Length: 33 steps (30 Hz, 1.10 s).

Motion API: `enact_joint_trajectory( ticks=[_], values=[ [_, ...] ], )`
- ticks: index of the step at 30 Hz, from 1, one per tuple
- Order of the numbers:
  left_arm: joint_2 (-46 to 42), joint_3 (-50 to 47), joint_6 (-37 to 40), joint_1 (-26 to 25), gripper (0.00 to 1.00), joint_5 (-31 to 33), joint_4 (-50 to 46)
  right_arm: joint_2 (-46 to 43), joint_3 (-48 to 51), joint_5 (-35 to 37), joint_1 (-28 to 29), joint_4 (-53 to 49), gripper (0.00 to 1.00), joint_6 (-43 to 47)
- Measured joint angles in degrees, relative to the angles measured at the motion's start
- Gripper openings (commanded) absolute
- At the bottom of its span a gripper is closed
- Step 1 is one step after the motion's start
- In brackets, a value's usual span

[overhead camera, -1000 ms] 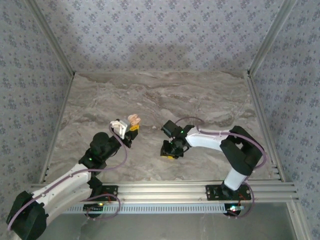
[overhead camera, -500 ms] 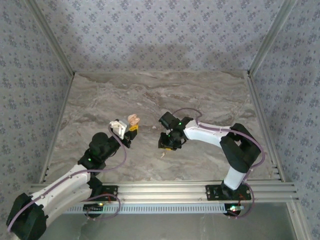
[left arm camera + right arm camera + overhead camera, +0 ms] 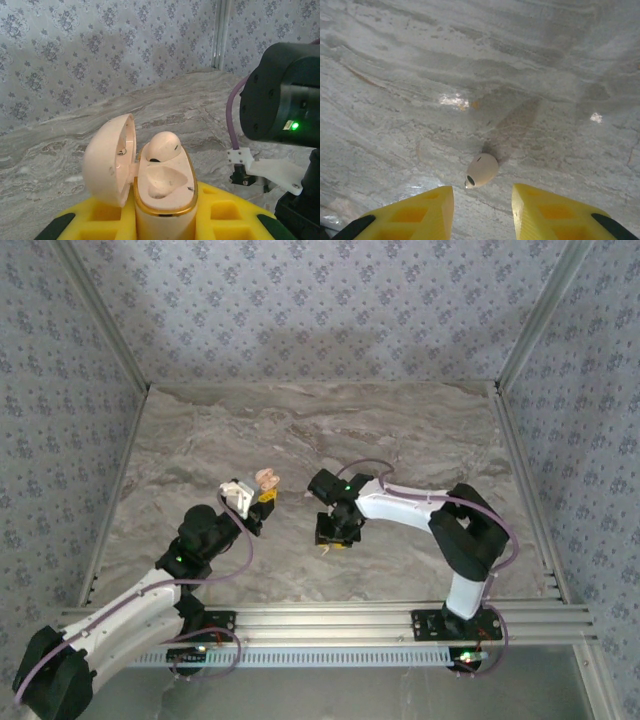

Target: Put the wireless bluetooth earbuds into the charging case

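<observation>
My left gripper (image 3: 262, 496) is shut on the charging case (image 3: 165, 200), a cream block with a gold rim, held upright off the table. Its lid (image 3: 107, 157) is swung open to the left. One earbud (image 3: 164, 145) sits in the far socket, and the near socket (image 3: 162, 180) is hollow. A second cream earbud (image 3: 482, 170) lies loose on the marble, a speck in the top view (image 3: 323, 548). My right gripper (image 3: 482, 200) hangs open just above it, yellow fingers (image 3: 415, 212) to either side and slightly short of it, not touching. In the top view the right gripper (image 3: 334, 533) is right of the case.
The grey marble table (image 3: 400, 430) is boxed in by patterned walls and metal rails (image 3: 330, 620) at the near edge. The right arm's black wrist (image 3: 282, 95) looms close on the right in the left wrist view.
The right gripper has barely moved and still stands over the loose earbud. The left arm and the case have stayed put.
</observation>
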<state>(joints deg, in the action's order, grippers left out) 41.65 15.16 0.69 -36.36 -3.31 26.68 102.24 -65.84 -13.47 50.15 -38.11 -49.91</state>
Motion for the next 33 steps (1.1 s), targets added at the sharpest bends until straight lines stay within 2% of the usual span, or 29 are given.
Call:
enact_joint_trajectory(
  ticks=[11, 18, 33],
  values=[
    [0.02, 0.00, 0.31, 0.02, 0.13, 0.00, 0.00, 3.23, -3.15, -0.81, 0.00, 0.74, 0.34, 0.50],
    [0.02, 0.00, 0.31, 0.26, 0.13, -0.02, 0.00, 3.96, -4.68, -0.87, 0.00, 1.22, 0.36, 1.40],
    [0.79, 0.00, 0.31, 0.37, 0.13, -0.02, -0.11, 4.37, -7.39, 2.10, 0.81, -7.06, 0.36, 3.30]
  ],
)
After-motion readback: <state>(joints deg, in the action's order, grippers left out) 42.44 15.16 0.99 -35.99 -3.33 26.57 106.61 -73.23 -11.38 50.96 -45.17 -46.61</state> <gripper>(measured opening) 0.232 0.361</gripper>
